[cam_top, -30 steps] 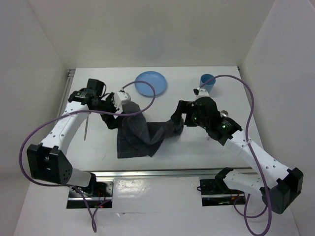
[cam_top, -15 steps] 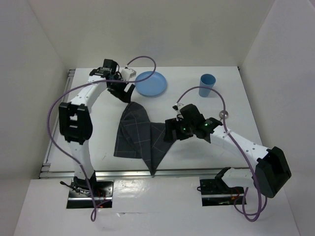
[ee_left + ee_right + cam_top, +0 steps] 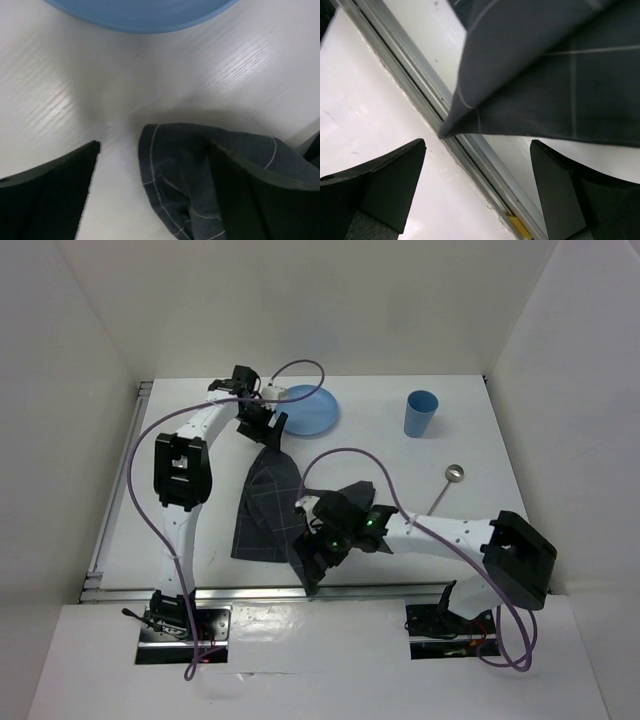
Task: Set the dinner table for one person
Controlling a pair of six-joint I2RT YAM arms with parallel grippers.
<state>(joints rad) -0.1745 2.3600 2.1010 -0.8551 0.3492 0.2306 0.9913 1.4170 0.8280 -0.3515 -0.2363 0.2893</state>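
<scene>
White walls box in the white bench [image 3: 500, 440], which spreads beneath everything in view. The dark checked cloth mat [image 3: 262, 515] lies rumpled left of centre, with its long axis running from far to near. The left pincer [image 3: 270, 428], jaws apart, straddles the mat's far tip just beside the blue plate [image 3: 310, 408]. The right pincer [image 3: 303, 565], jaws also apart, brackets the near corner over the metal edge rail [image 3: 240, 590]. Each arm is nearer its own end. There is one mat, one plate, one blue cup [image 3: 421, 413] and one spoon [image 3: 445, 487].
</scene>
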